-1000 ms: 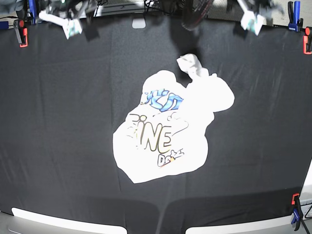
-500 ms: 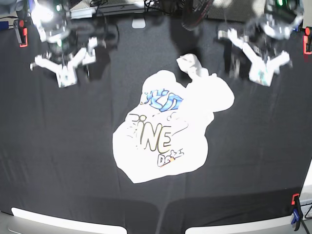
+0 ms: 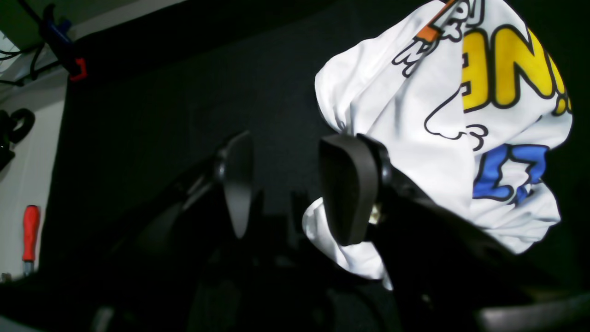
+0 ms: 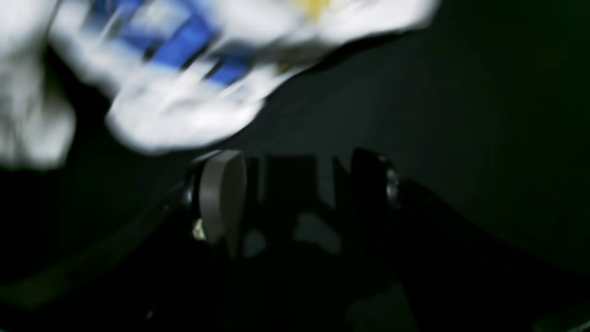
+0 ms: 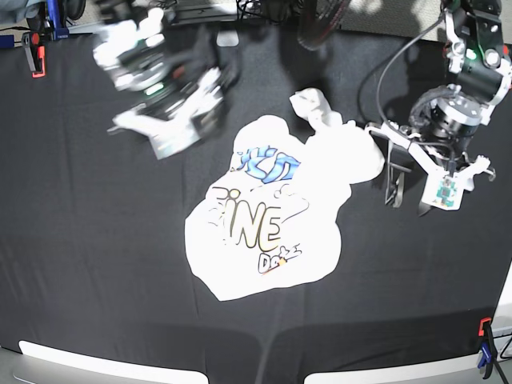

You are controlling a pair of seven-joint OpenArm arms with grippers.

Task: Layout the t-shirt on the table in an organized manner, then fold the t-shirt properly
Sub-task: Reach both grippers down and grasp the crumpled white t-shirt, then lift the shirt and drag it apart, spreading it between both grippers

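Note:
The t-shirt (image 5: 272,212) lies crumpled in the middle of the table (image 5: 96,256), print side up, with a bunched bit of cloth at its far end. My left gripper (image 5: 406,192) hovers open just off the shirt's right edge. In the left wrist view its fingers (image 3: 348,189) stand apart over black cloth, with the t-shirt (image 3: 438,115) close beside the right one. My right gripper (image 5: 188,128) is motion-blurred at the shirt's far left. It is open in the right wrist view (image 4: 297,193), the t-shirt (image 4: 184,69) a blur ahead of it.
Red and blue clamps hold the black cloth at the far left corner (image 5: 36,56), the far right edge (image 5: 504,68) and the near right corner (image 5: 484,344). A small white object (image 5: 228,38) sits at the far edge. Cables trail behind the arm on the right.
Both arms have swung down from the table's far edge toward the shirt, one on each side. The shirt itself has not moved.

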